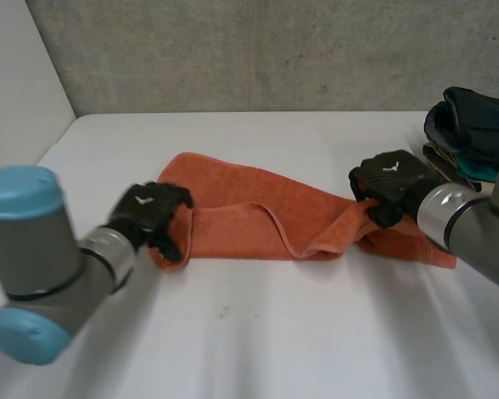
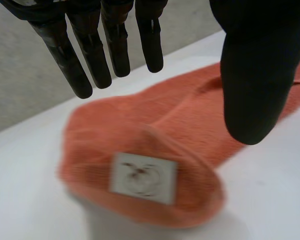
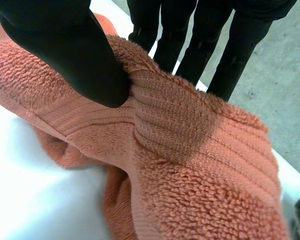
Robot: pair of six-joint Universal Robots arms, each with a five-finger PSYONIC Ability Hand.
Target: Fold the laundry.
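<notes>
orange terry, the towel (image 1: 258, 212) lies as a long, rumpled band across the middle of the white tabletop (image 1: 233, 332), running from near the left edge toward the right edge. at its left end the left hand (image 1: 150, 214) is over the cloth. in the left wrist view its fingers (image 2: 90, 60) are straight and set apart from the thumb, with nothing between them, so it grips nothing. under the palm that end of the towel is rolled over on itself, and a small white label (image 2: 144, 178) faces up on the roll. along the middle, one long edge is turned back in a loose ridge, more a rough lengthwise doubling than a clean fold. at the right end the right hand (image 1: 389, 184) is on the towel. the right wrist view shows its thumb pressed into the ribbed border with the fingers behind the cloth, pinching a raised bunch of it. past that hand, at the far right corner of the tabletop, sits a pile of dark clothes (image 1: 470, 125), navy and teal. i cannot tell whether they are finished or waiting.

by my reading, the work on this towel is at an early stage: the edges are not lined up and no squared fold is made yet. what is left is for the left hand to take hold of its end, for the band to be drawn flat, and for the towel to be folded end to end and set aside.
</notes>
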